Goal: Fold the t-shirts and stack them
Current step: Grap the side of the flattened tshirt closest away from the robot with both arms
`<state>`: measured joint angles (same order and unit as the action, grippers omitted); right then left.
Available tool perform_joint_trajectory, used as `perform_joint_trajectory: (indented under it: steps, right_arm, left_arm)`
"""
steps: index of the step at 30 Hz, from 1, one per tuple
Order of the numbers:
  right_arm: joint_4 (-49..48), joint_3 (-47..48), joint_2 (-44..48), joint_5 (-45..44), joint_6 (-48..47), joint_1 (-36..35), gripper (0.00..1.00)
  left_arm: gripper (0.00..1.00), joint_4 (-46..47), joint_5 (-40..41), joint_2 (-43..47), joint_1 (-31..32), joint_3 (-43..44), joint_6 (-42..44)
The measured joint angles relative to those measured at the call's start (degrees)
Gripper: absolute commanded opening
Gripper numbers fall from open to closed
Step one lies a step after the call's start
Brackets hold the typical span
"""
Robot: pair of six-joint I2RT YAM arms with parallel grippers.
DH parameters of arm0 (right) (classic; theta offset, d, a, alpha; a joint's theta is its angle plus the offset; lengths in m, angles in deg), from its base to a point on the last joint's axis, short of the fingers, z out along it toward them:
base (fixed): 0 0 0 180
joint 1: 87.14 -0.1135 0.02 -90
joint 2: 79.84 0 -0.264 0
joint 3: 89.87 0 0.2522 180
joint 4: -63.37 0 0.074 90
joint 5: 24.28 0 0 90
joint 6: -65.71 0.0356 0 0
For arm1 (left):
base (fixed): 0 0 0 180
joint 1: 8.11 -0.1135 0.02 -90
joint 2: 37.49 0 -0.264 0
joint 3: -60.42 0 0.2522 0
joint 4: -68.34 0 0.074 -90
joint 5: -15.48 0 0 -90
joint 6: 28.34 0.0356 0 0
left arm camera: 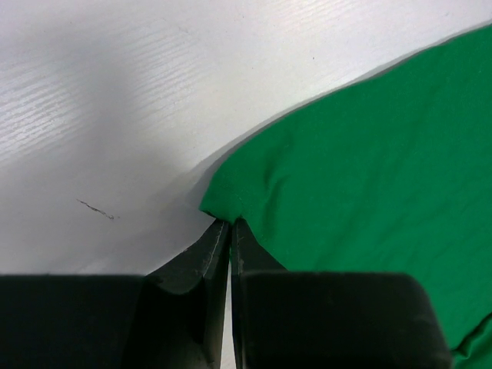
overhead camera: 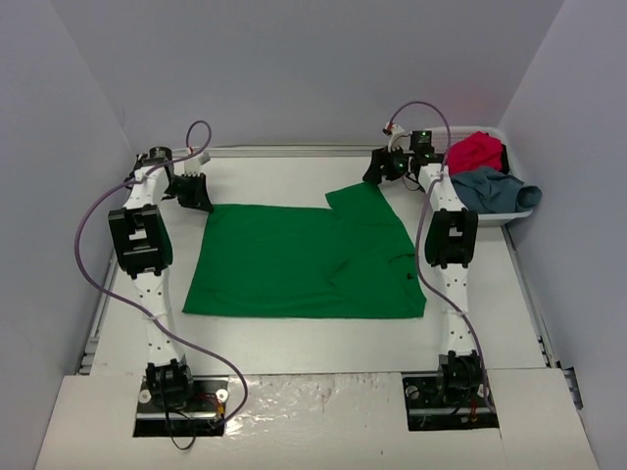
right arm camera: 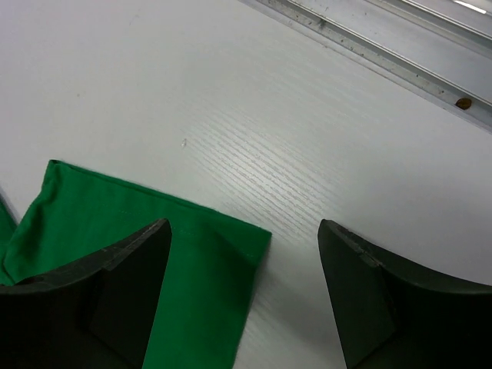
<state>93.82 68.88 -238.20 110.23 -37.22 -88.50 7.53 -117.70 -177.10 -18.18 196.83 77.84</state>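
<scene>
The bright green t-shirt [overhead camera: 304,259] lies spread flat in the middle of the table, one sleeve pointing to the far right. My left gripper [overhead camera: 204,202] is at its far left corner. In the left wrist view the gripper [left arm camera: 230,223] is shut, its tips pinching that corner of the green cloth [left arm camera: 369,154]. My right gripper [overhead camera: 377,176] hovers open over the sleeve end. In the right wrist view it [right arm camera: 244,224] straddles the sleeve's corner [right arm camera: 192,254] without touching it. The crimson red t-shirt [overhead camera: 475,152] and the grey-blue t-shirt [overhead camera: 495,188] lie bunched in the basket.
A white lattice basket [overhead camera: 490,217] stands at the far right of the table. A metal rail [right arm camera: 384,38] runs along the table's far edge, and grey walls close in on three sides.
</scene>
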Motion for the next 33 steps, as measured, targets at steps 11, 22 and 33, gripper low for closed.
perform_joint_trajectory:
  steps: [11, 22, 33]
  right_arm:
    - [-5.1, -5.5, 0.7, 7.5, 3.8, 3.6, 0.62]
    - [-5.7, -8.4, 1.9, 10.3, 5.5, 3.6, 0.54]
    - [-5.1, -9.4, 1.9, 12.0, 6.5, 2.8, 0.32]
  left_arm:
    - [0.02, -0.2, 0.0, 0.0, 0.0, -0.8, 0.3]
    - [0.02, -0.2, 0.0, 0.0, 0.0, -0.8, 0.3]
    - [0.02, -0.2, -0.1, 0.0, 0.0, -0.8, 0.3]
